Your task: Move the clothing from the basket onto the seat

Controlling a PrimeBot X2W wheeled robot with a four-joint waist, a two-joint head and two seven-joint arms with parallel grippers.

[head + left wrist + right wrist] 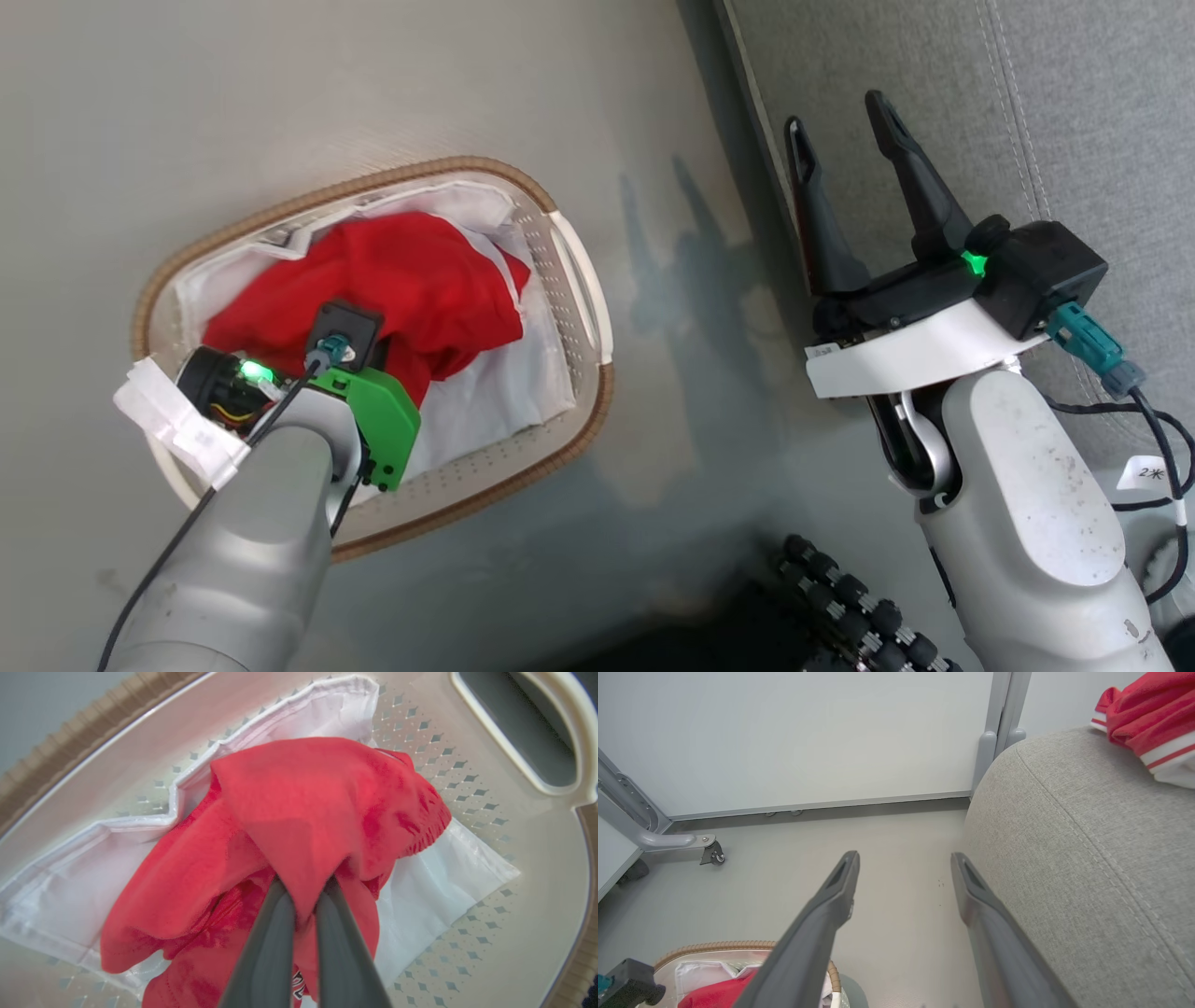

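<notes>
Left wrist view, on the clothing (317, 802): red, soft, heaped in the middle of the basket (528, 858) over a crumpled white liner (434, 891). Pinched at a raised fold by the left gripper (306, 886), clenched tight, fingers (266, 952) nearly together with red cloth squeezed between them. Draped away from the pinch toward the far wall, with a gathered hem at the right. Ringed by perforated white plastic, with a handle opening (528, 732) at the upper right and a brown woven rim (70, 737) at the upper left.

From the head view: the red heap inside the oval basket, standing on the pale floor (280, 93) near the seat (1074, 112), a strip of floor between them. Reached from above by the left forearm (261, 523), wrist over the near end of the heap, fingers hidden beneath it. Off to the right, the right gripper (834, 112): released, jaws spread wide, nothing between them, tips at the edge of the grey seat.

From the right wrist view: two wide-spread dark fingers over bare floor, pointing toward a pale wall panel (808, 732), the seat's rounded stitched side just to their right. On top of the seat, at the upper right, a second garment (1143, 714): red, with white and red stripes at its band. At the lower left, a stretch of woven basket rim with red and white cloth inside. Near the left edge, a small caster (714, 854) on a grey metal foot.
</notes>
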